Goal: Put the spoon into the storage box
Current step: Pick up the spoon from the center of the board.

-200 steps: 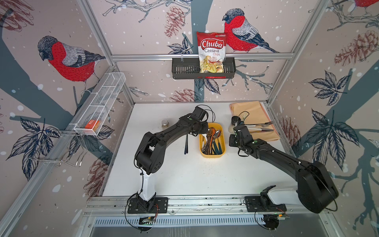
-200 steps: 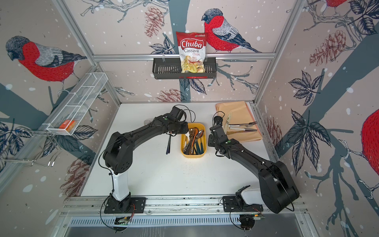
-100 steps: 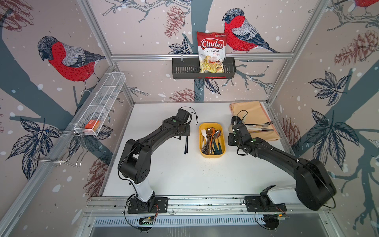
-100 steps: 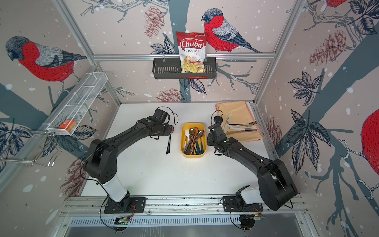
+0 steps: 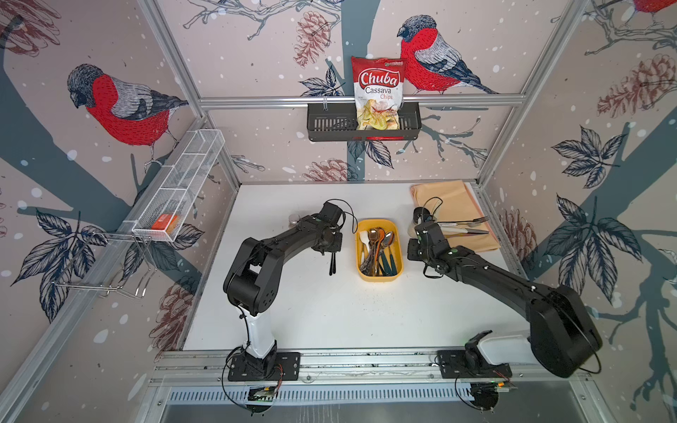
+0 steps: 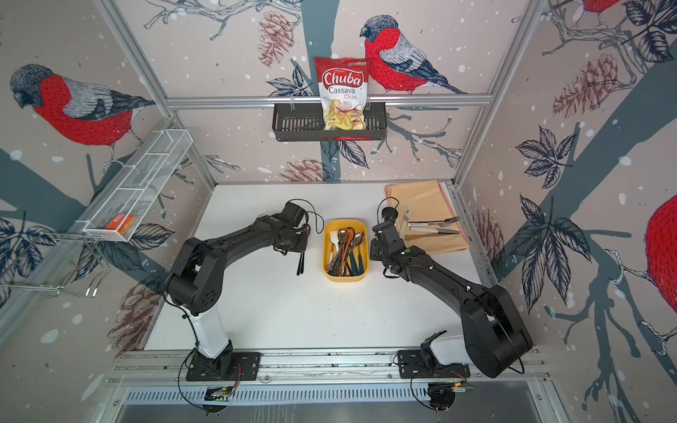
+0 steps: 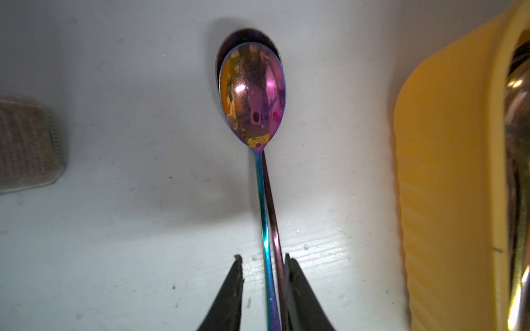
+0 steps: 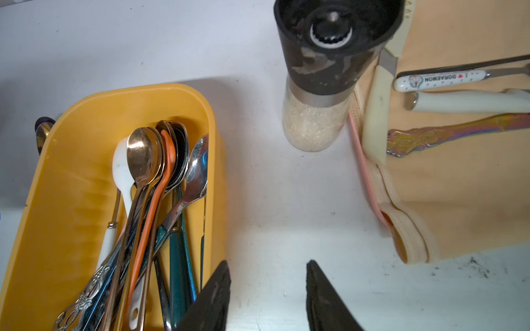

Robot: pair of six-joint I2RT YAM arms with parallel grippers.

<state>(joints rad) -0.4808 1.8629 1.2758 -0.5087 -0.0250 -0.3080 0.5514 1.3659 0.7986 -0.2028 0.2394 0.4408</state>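
Two spoons (image 7: 252, 94) between left jaws, unclamped.

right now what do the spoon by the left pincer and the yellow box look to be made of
The spoon looks like polished metal with an iridescent purple-gold coating: its bowl gives mirror reflections and the handle shifts from blue to violet. The storage box looks like matte yellow plastic: opaque, rounded corners, faint ribbing on the wall, only dull highlights.
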